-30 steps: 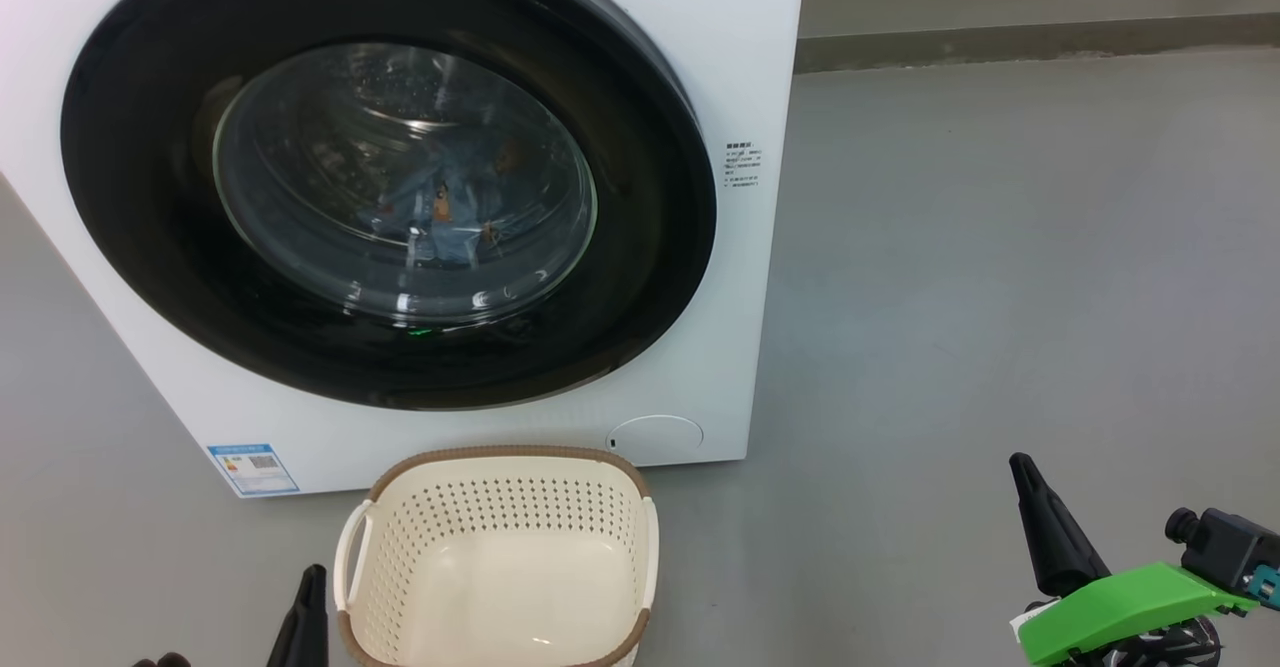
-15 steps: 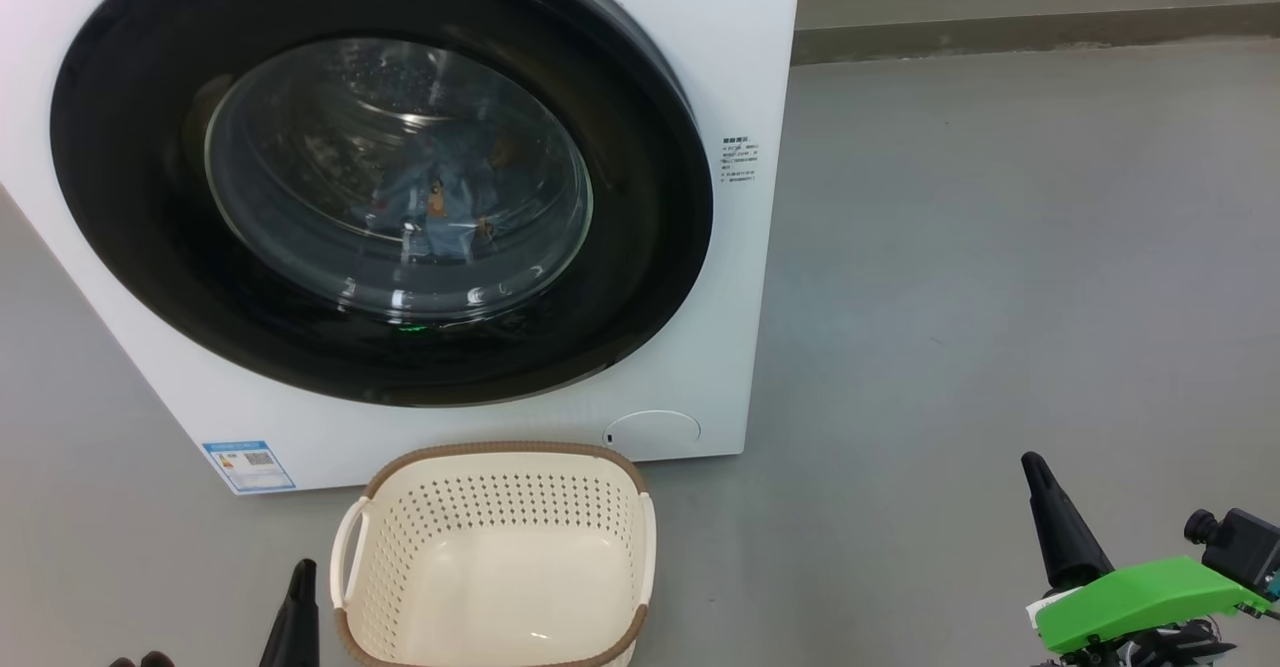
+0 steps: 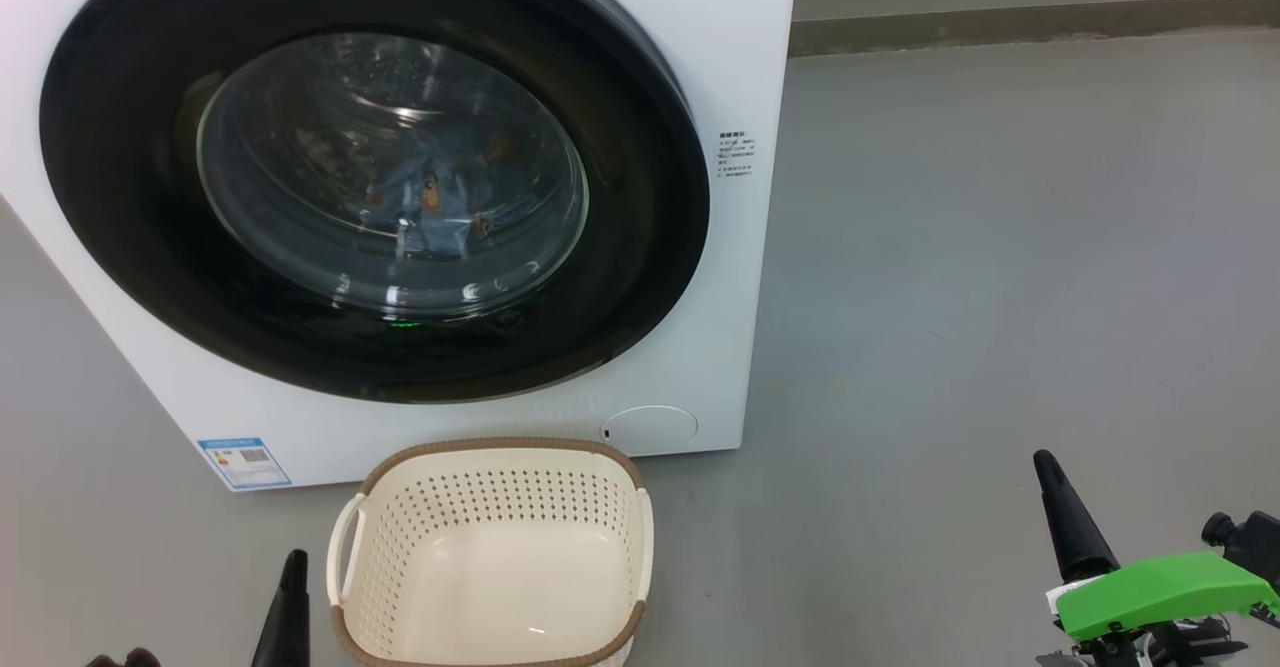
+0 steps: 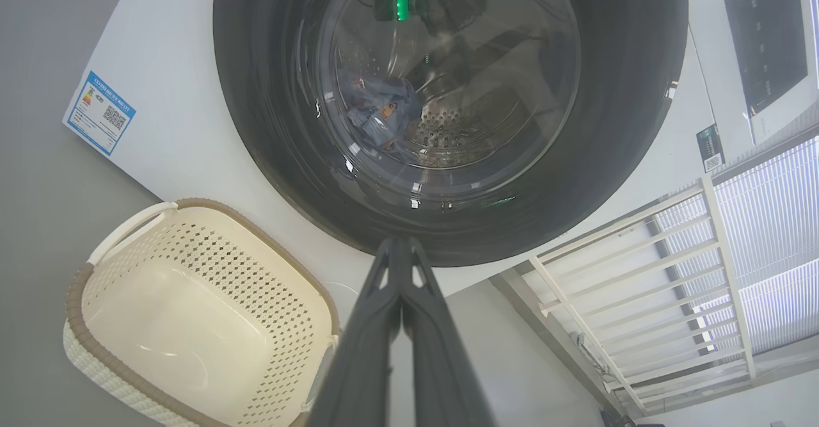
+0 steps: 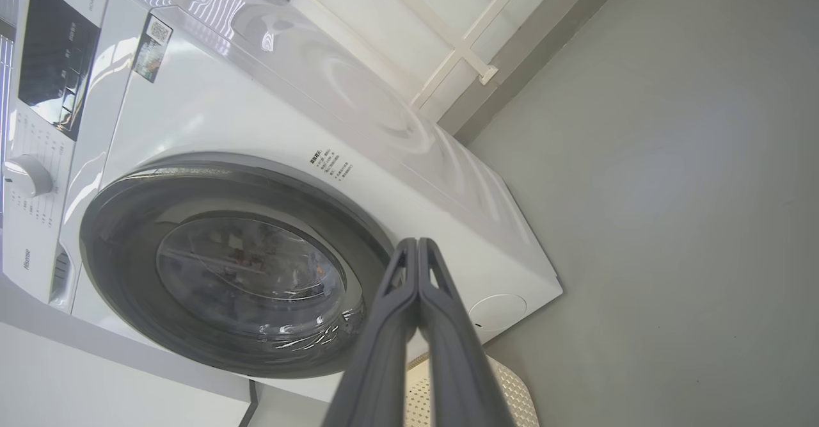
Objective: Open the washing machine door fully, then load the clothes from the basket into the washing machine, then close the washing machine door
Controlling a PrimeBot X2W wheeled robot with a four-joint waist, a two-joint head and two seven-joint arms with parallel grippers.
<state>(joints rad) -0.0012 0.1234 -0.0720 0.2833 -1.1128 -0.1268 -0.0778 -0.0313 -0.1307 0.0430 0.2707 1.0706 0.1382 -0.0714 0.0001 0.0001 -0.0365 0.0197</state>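
A front-loading washing machine (image 3: pixel 745 67) stands with its washing machine door (image 3: pixel 120 147) lying flush against the white front; the clothes (image 3: pixel 430 197), blue fabric with orange marks, show through the glass bowl inside the drum; the basket (image 3: pixel 500 444) sits empty on the floor (image 3: pixel 1000 267) just before the machine's lower edge. The left gripper (image 3: pixel 293 562) hangs just beside the basket's left handle, fingers pressed together on nothing; the right gripper (image 3: pixel 1047 467) is well apart to the right, likewise closed and empty. The task looks all but finished; what seems left is making sure of the latch; any press would best land on the black ring, not the glass, with closed fingertips and a straight push. The basket's rim leaves the left arm's path forward clear; the right arm has bare grey floor on every side, up to the skirting (image 3: pixel 1000 32) at the wall.
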